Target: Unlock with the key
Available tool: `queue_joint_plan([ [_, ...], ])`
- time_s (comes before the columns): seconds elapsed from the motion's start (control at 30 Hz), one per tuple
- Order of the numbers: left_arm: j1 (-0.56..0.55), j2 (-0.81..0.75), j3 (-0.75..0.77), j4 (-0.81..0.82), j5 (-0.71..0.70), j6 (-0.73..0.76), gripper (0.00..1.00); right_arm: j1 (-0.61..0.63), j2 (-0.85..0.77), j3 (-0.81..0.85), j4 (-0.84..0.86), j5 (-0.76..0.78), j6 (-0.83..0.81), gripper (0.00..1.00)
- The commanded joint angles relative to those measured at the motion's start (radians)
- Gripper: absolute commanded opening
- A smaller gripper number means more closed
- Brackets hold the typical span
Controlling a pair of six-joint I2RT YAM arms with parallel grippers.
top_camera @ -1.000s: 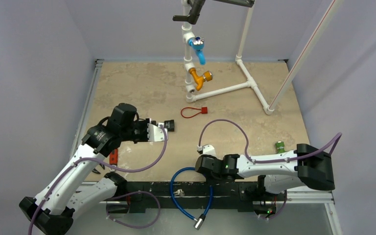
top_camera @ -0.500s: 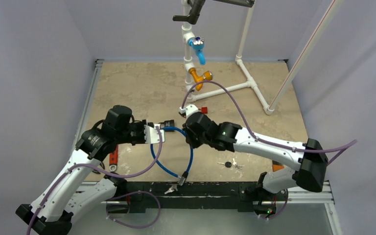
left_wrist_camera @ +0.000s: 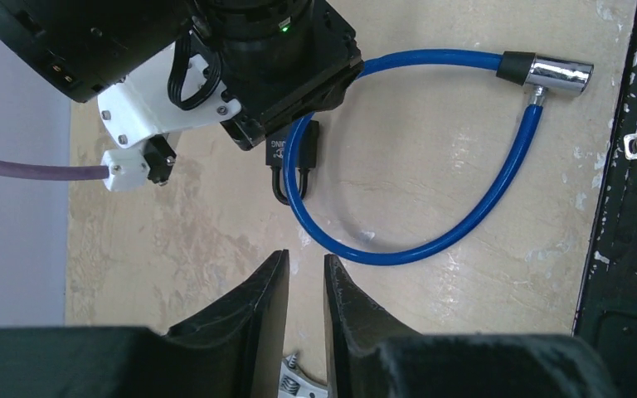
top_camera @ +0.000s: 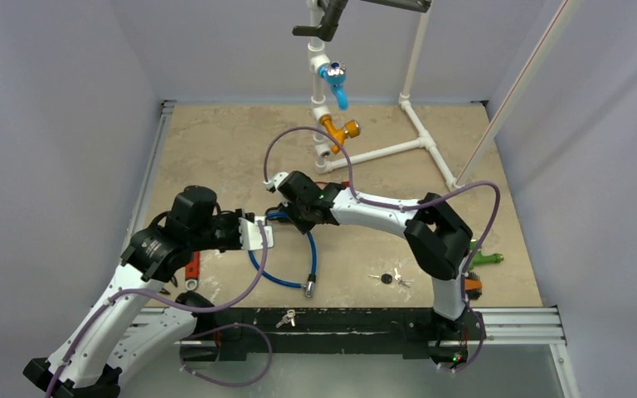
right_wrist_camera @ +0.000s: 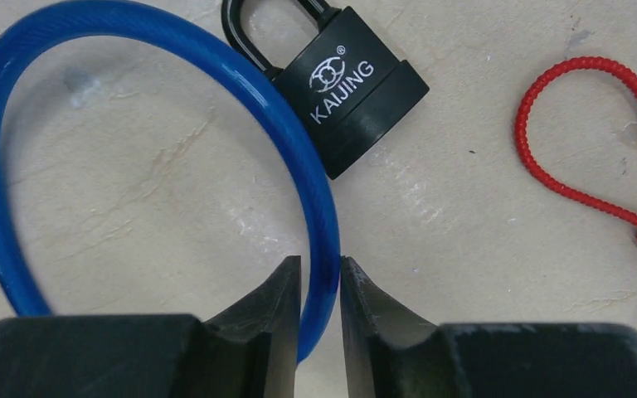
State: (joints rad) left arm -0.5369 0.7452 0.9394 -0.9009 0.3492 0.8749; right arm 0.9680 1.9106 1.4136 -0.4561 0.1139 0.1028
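Left gripper (left_wrist_camera: 305,265), jaws a slit apart and empty, hangs over the table (top_camera: 216,149), left of centre. At bottom centre one key bunch (top_camera: 286,317) lies on the black rail (top_camera: 365,319); a second key bunch (top_camera: 391,279) lies up and right of it. Mid-frame, the right gripper (right_wrist_camera: 319,267) straddles the blue cable lock (right_wrist_camera: 133,46); whether it pinches it, I cannot tell. Just beyond lies the black padlock (right_wrist_camera: 348,99).

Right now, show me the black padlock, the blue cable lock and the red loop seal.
black padlock (right_wrist_camera: 357,108): right wrist view, body centre.
blue cable lock (right_wrist_camera: 319,224): right wrist view, cable's right side.
red loop seal (right_wrist_camera: 585,64): right wrist view, loop's top.
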Motion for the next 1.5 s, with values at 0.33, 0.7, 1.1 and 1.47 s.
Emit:
queue_joint_plan([
  [0.33,0.016,-0.033,0.008,-0.023,0.029,-0.105,0.39,0.068,-0.436,-0.291,0.162,-0.054,-0.006,0.58],
  [0.7,0.099,-0.064,-0.046,-0.029,0.037,-0.18,0.62,0.367,-0.577,-0.692,0.564,-0.204,-0.013,0.55],
  [1.1,0.123,-0.014,-0.033,0.009,0.024,-0.209,0.81,0.454,-0.341,-0.62,0.653,-0.246,-0.097,0.52],
  [1.47,0.139,-0.046,-0.024,0.052,0.022,-0.295,0.84,0.483,-0.255,-0.629,0.705,-0.217,-0.096,0.47],
])
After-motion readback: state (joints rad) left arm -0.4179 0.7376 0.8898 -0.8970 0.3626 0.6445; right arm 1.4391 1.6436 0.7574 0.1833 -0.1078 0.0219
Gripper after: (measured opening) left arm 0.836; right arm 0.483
